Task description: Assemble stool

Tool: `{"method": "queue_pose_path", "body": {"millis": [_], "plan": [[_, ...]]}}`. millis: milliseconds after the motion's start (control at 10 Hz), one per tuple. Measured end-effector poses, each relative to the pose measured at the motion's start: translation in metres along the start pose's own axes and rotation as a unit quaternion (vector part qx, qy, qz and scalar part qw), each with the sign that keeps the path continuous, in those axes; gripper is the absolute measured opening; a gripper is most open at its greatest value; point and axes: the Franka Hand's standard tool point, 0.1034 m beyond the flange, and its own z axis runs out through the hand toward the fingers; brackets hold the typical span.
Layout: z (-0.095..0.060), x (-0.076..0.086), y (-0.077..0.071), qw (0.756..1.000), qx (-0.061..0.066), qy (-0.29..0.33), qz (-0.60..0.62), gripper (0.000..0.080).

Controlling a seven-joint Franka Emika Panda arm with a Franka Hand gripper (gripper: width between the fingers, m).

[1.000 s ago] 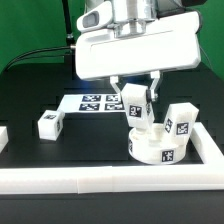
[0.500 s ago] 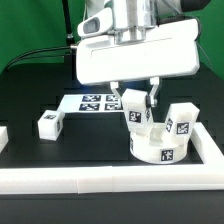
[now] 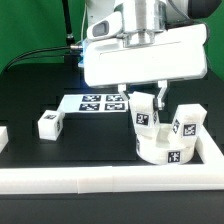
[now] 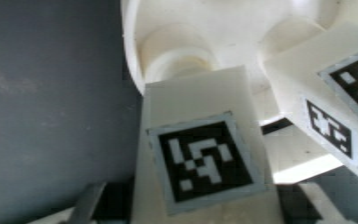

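Between the fingers of the gripper (image 3: 147, 103) one white stool leg, the held leg (image 3: 146, 116), is pinched on its two side faces, the jaws closed against it. The held leg is close to upright, with its square tag facing the exterior camera.

Directly below the gripper the seat disc (image 3: 168, 152) is seen lying flat on the black counter (image 3: 80, 150), a tag on its side wall. The lower end of the held leg meets the top of the disc. Whether it is seated in a recess cannot be told from the exterior view.

In the wrist view the held leg (image 4: 202, 150) fills the middle, tag toward the camera, and its far end is seen against a raised round part of the seat disc (image 4: 194, 40). One dark finger (image 4: 91, 205) is visible on each side of the leg.

Just beside the gripper, on the exterior view's right, a second leg (image 3: 187, 124) is seen standing up from the disc top, apart from the held leg. Its tag is also visible in the wrist view (image 4: 357, 80).

Well apart from the gripper, toward the exterior view's left, a third leg (image 3: 49, 124) lies loose on the counter.

Behind the gripper the marker board (image 3: 100, 102) lies flat. A white border rail (image 3: 100, 181) is noted along the near edge of the counter, with the disc and all three legs inside it.
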Motion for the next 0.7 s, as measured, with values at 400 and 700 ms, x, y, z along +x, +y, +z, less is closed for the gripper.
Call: {"method": "queue_pose_path", "body": {"millis": [400,700], "plan": [[-0.003,0.006,0.005,1.0,0.0,0.0,0.004,0.0598],[-0.017,0.019,0.007,1.0,0.008,-0.01,0.008,0.0646]]}}
